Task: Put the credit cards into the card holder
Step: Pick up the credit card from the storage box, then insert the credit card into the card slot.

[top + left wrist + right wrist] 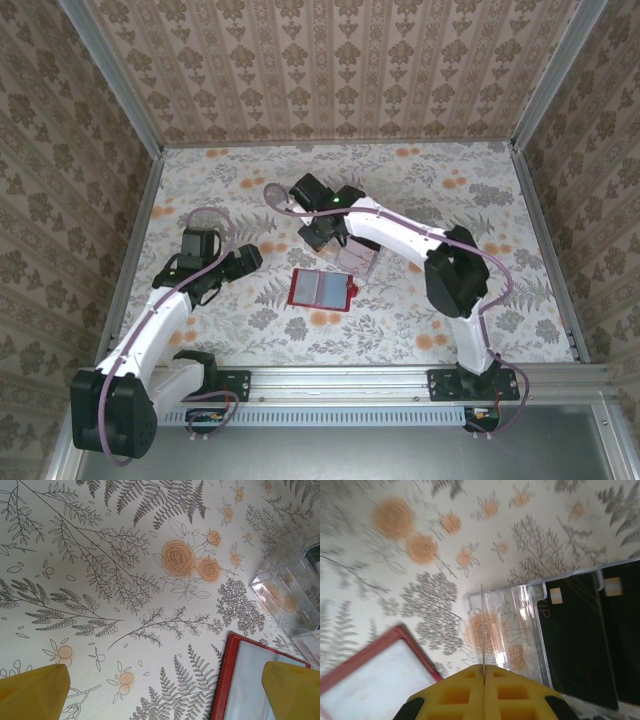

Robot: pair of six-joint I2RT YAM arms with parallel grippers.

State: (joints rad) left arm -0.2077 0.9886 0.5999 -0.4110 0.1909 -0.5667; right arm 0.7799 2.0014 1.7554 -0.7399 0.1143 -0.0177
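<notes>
The red card holder [322,290] lies open on the floral tabletop, grey pockets up, also seen as the card holder [250,680] and the card holder [370,675]. My right gripper [483,672] is shut on one credit card [482,625], seen edge-on as a thin line sticking out between the yellow fingers. It hangs over a clear plastic tray [520,625], just behind the card holder. Two more black credit cards [575,640] lie in that tray. My left gripper [165,695] is open with nothing in it, low over the table left of the card holder.
The clear tray [358,258] sits just behind and right of the card holder, under the right arm [400,235]. Patterned walls [320,70] close off the table on three sides. Bare floral tabletop [480,200] lies at the back right.
</notes>
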